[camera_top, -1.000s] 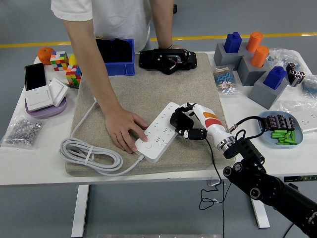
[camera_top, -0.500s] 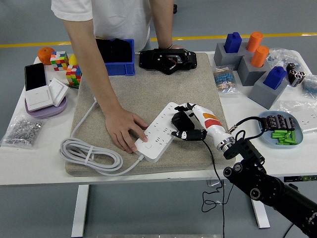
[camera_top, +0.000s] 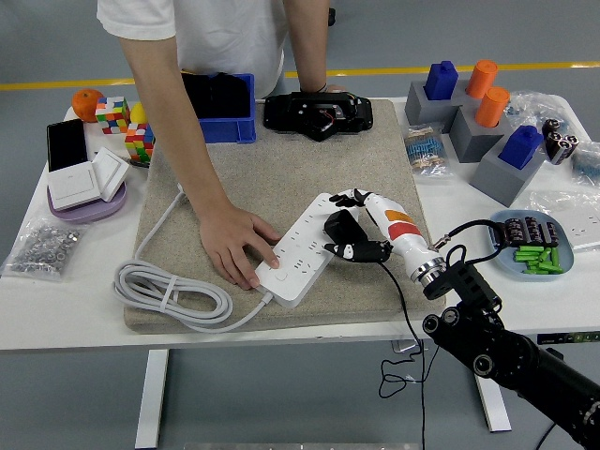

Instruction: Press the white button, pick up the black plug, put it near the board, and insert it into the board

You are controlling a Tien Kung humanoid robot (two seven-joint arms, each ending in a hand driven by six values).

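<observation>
Fingers (camera_top: 349, 199) of the robot's white-and-black right hand (camera_top: 361, 230) are curling around a chunky black plug (camera_top: 339, 228), pinching it against the thumb just above the right end of the long white plastic power strip (camera_top: 298, 248), which is lying diagonally on the coarse beige mat (camera_top: 272, 178) covering the middle of the white counter (camera_top: 56, 300). The plug appears to be touching or hovering right at the strip's sockets; whether its pins are already seating cannot be told from this view. Its thin black cord (camera_top: 403, 319) is trailing off over the counter's near edge.

A person's bare hand (camera_top: 234, 248) is pressing flat on the left end of the strip, beside its round white button (camera_top: 280, 276), steadying it.

Risks are looking plain from here. The plug is sitting slightly tilted in the grasp, so a push downward could be jamming the pins against the socket face rather than entering, or twisting the plug out of the fingers. A sideways shove could be skidding the strip across the mat towards the person's hand. The dangling cord could also be tugging the plug askew as the arm is shifting.

The robot's left arm is not appearing anywhere in the frame.
</observation>
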